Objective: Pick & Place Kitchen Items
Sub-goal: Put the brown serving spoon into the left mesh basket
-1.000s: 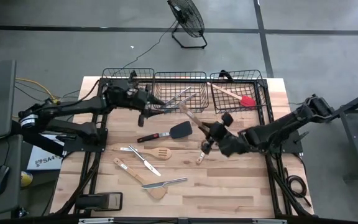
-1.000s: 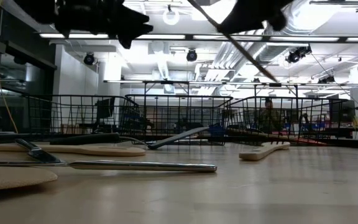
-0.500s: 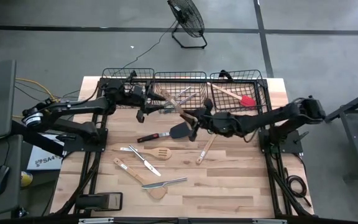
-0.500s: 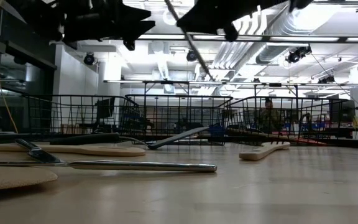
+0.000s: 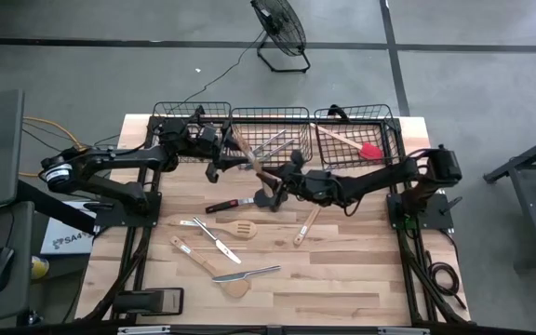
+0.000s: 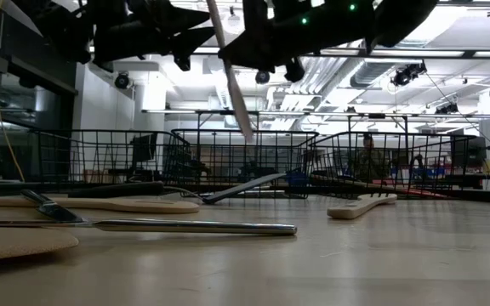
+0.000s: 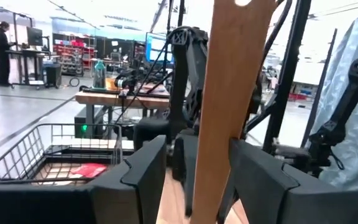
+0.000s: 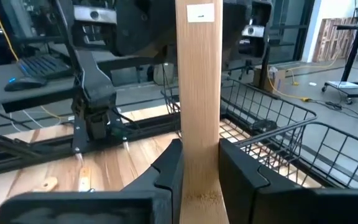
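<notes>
Right gripper (image 8: 199,171) pinches a wooden spatula (image 8: 198,81) between its fingers, long axis running from the grip toward the middle basket (image 5: 270,126), raised above the table (image 5: 342,279). Its arm stretches across from the right. Left gripper (image 7: 197,168) has its fingers spread around the same spatula, apparently without clamping it, beside the baskets. A red spatula (image 5: 368,149) lies in the right basket (image 5: 394,140).

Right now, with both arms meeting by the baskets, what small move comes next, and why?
Probably close the left gripper. The wooden spatula is clamped in the right gripper, and its other end stands between the left fingers, which look open around it.
</notes>
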